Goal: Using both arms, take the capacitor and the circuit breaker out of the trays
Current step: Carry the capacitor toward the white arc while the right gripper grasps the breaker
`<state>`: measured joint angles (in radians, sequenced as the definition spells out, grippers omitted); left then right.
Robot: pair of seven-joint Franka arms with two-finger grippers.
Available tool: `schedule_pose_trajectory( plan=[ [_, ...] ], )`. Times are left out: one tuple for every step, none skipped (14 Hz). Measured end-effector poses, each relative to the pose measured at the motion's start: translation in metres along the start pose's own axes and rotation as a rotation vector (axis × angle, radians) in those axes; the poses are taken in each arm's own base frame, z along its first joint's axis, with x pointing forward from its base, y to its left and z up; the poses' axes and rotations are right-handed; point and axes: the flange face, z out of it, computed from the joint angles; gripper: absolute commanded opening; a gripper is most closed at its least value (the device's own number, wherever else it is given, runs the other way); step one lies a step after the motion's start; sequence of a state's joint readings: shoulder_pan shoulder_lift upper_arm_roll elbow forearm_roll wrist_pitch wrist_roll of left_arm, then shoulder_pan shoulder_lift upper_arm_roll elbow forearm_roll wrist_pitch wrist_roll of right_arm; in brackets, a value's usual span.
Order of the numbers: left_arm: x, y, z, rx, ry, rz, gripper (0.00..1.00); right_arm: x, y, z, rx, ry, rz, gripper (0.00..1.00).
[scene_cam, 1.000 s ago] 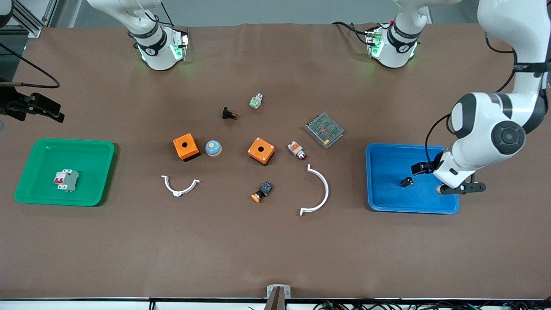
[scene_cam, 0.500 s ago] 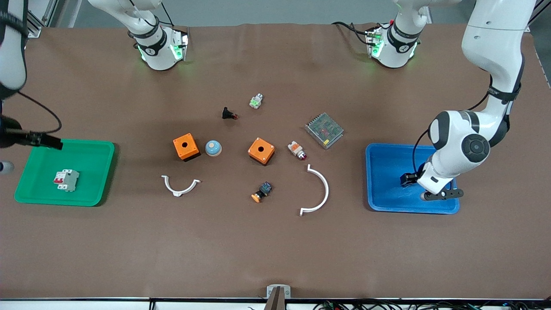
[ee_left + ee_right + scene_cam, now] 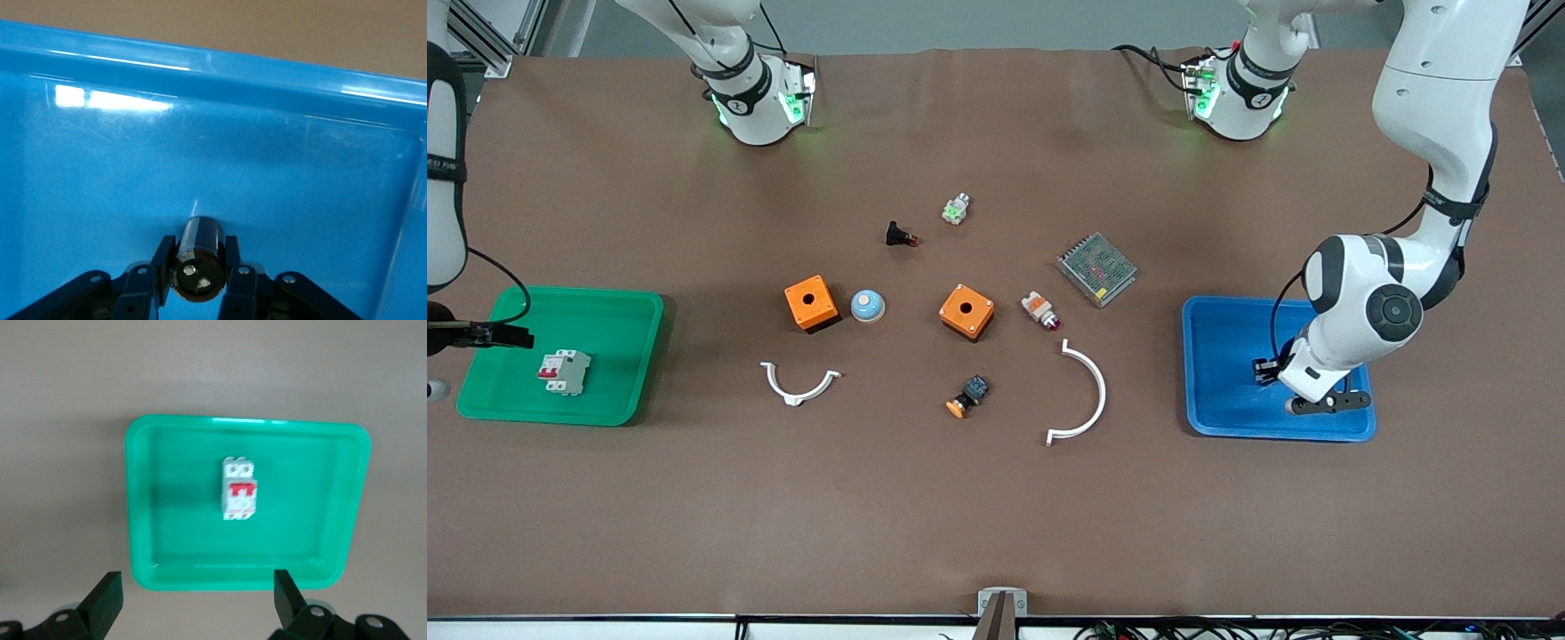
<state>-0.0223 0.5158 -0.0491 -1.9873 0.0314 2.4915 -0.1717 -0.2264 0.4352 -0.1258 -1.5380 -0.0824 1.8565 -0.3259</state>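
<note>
Down in the shallow blue plastic tray (image 3: 1218, 418), at the left arm's end of the table, our left gripper (image 3: 199, 275) has its jaws pinched on the tiny black stubby cylindrical capacitor (image 3: 197, 260), which stands upright on the tray floor, its pale-dotted end facing the wrist camera. At about nine o'clock on the table, the small grey-white circuit breaker block with red levers (image 3: 563, 371) sits in the shallow green plastic tray (image 3: 618, 307). Our right gripper (image 3: 197, 600) hangs above that tray with jaws wide and nothing between them.

We judge the round capacitor could roll or squirt out of the narrow pads on lifting. We also think the breaker could be missed or nudged aside if our right gripper comes down off-centre.
</note>
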Motion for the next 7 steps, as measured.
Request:
schedule_pose_trajectory(
  plan=[
    [0.001, 0.004, -0.002, -0.001, 0.005, 0.007, 0.0, 0.003, 0.009, 0.011, -0.004, 0.01, -0.025, 1.0],
    [0.003, 0.01, -0.009, -0.004, 0.019, 0.015, 0.0, 0.006, 0.017, 0.025, -0.003, 0.015, -0.044, 1.0],
    [0.007, 0.016, -0.021, -0.008, 0.039, 0.023, 0.0, 0.009, 0.024, 0.041, 0.007, 0.015, -0.059, 1.0],
    [0.009, 0.024, -0.037, -0.013, 0.055, 0.035, 0.0, 0.012, 0.029, 0.058, 0.029, 0.015, -0.07, 1.0],
    [0.01, 0.036, -0.057, -0.016, 0.058, 0.053, 0.0, 0.014, 0.033, 0.076, 0.051, 0.018, -0.08, 1.0],
    [0.009, 0.051, -0.078, -0.018, 0.055, 0.077, 0.0, 0.017, 0.036, 0.091, 0.064, 0.017, -0.087, 1.0],
    [0.006, 0.067, -0.097, -0.021, 0.054, 0.097, 0.0, 0.018, 0.037, 0.104, 0.071, 0.009, -0.09, 1.0]
  ],
)
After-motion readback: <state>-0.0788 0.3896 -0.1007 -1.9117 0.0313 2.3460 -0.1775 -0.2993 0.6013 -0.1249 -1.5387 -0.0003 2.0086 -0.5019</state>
